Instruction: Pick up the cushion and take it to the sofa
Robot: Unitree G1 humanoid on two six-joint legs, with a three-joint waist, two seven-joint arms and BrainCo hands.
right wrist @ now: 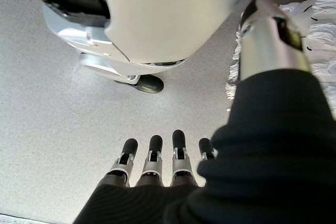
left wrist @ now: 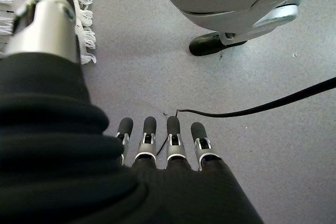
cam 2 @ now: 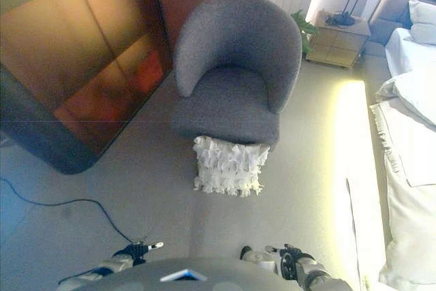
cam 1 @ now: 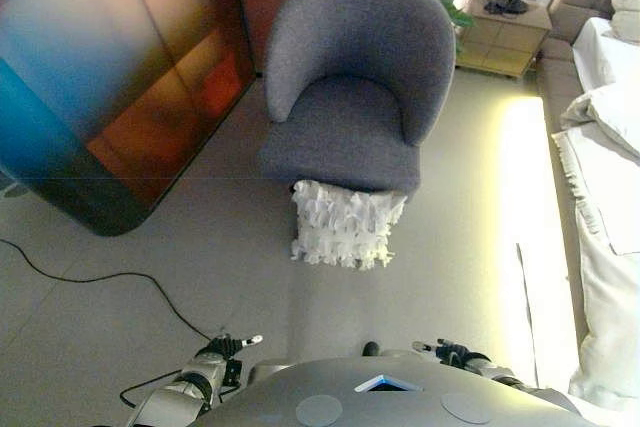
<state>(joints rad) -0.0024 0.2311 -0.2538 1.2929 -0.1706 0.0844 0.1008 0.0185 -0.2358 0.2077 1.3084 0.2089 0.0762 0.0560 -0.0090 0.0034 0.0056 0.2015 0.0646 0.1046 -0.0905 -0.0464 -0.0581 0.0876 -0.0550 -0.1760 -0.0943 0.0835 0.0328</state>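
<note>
A white fringed cushion (cam 1: 345,224) stands on the floor, leaning against the front of a grey armchair (cam 1: 355,87). Its fringe also shows in the left wrist view (left wrist: 84,3) and the right wrist view (right wrist: 320,30). My left hand (cam 1: 222,349) hangs low at the near left, fingers straight and empty. My right hand (cam 1: 455,353) hangs low at the near right, fingers straight and empty. Both hands are well short of the cushion.
A large glossy dark cabinet (cam 1: 110,77) stands at the left. A bed with white bedding (cam 1: 610,167) runs along the right, with a lit strip along its base. A bedside table (cam 1: 503,32) with a lamp stands at the back right.
</note>
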